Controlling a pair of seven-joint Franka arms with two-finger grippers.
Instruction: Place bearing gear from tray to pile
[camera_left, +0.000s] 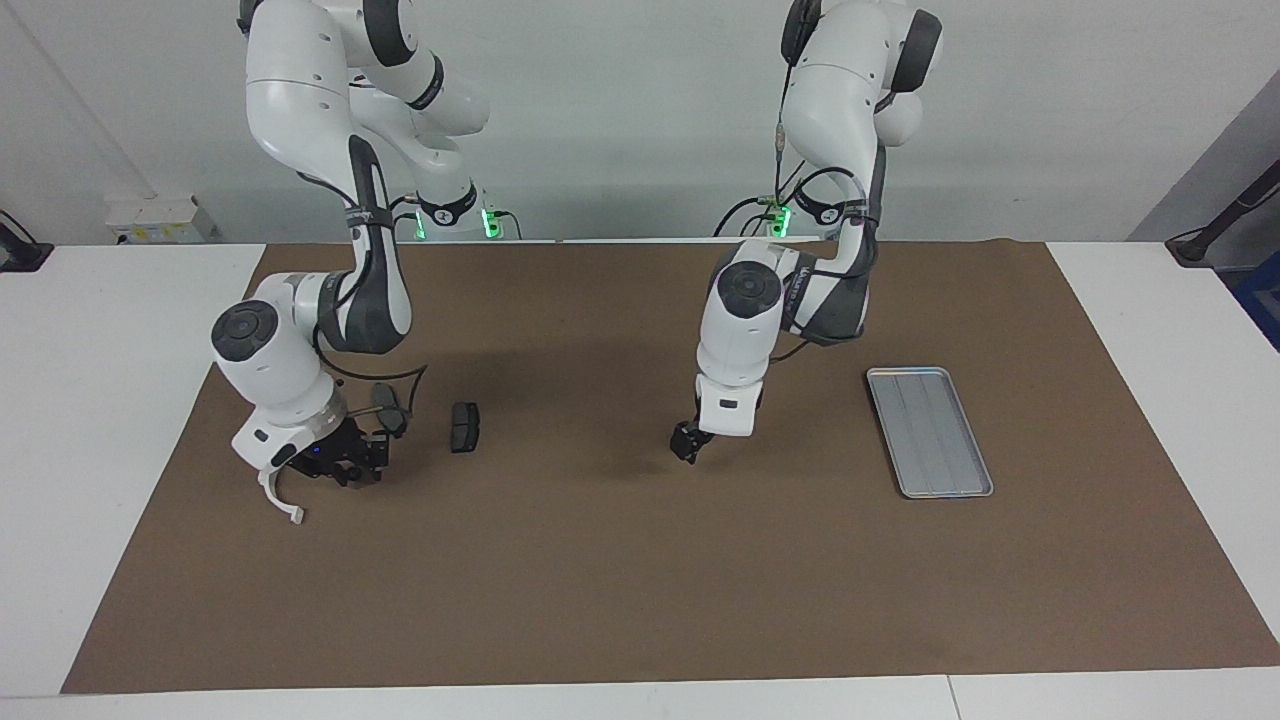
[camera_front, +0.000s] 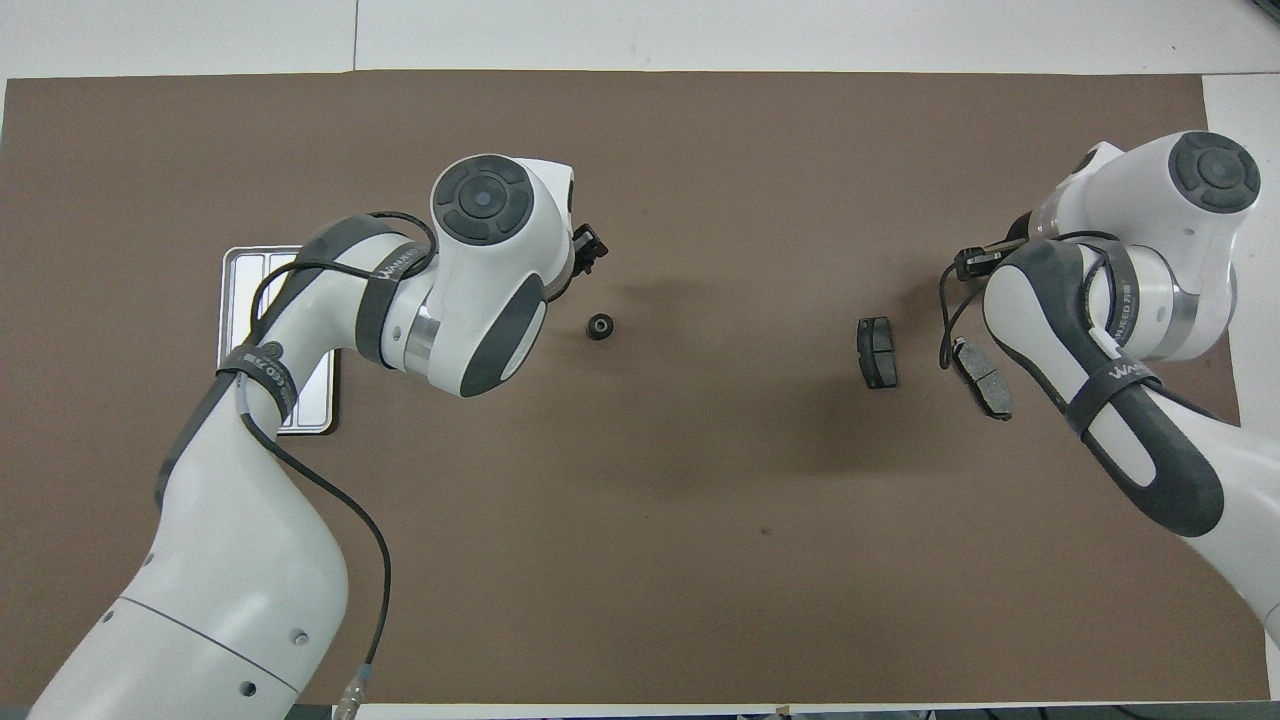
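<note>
Nearest the robots, two dark pads (camera_front: 877, 352) of the pile lie toward the right arm's end. A bit farther, the small black gear (camera_front: 599, 327) sits alone on the brown mat (camera_front: 700, 560), between the pile and the tray (camera_left: 930, 432), well apart from both. The left arm hides part of the tray from above. The left gripper (camera_left: 689, 443) hangs beside the gear, holding nothing. The right gripper (camera_left: 340, 462) is low by the white bracket (camera_left: 280, 503), the farthest piece. I cannot tell if either gripper is open or closed.

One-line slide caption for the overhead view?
Gear lies on the mat between tray and brake pads, beside the left arm.
</note>
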